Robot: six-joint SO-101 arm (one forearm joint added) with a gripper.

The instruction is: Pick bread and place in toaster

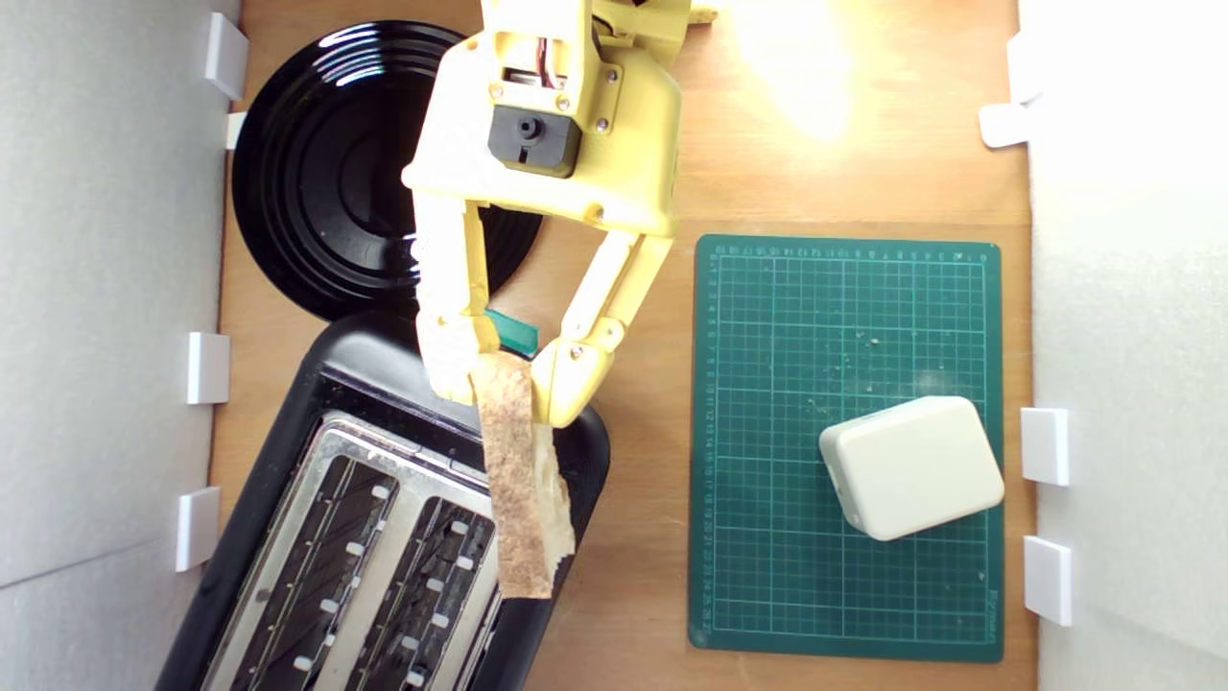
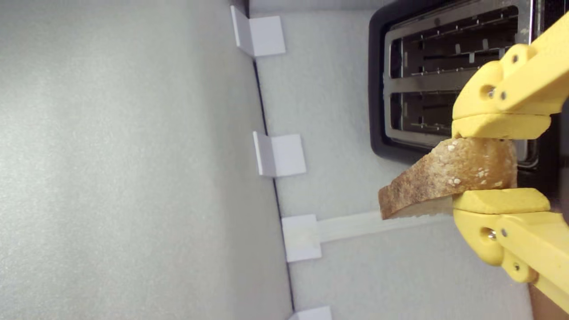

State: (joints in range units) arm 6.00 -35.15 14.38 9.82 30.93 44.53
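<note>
Exterior view: 1 gripper (image 1: 506, 389) clamps 1 bread slice (image 1: 523, 489) over 2-slot toaster (image 1: 384, 518).

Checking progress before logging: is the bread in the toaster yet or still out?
Out. The bread hangs clamped in the gripper above the toaster; both slots look empty.

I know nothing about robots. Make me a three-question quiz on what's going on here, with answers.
1. True or false: the yellow gripper is holding the brown-crusted slice of bread.
2. Is the bread already inside a slot of the black toaster with the silver top plate? A) yes B) no, it hangs above it.
3. What does the cream rounded plastic box rest on?

Key: 1. True: both fingers pinch it. 2. B: both slots look empty. 3. The green gridded cutting mat.
</note>
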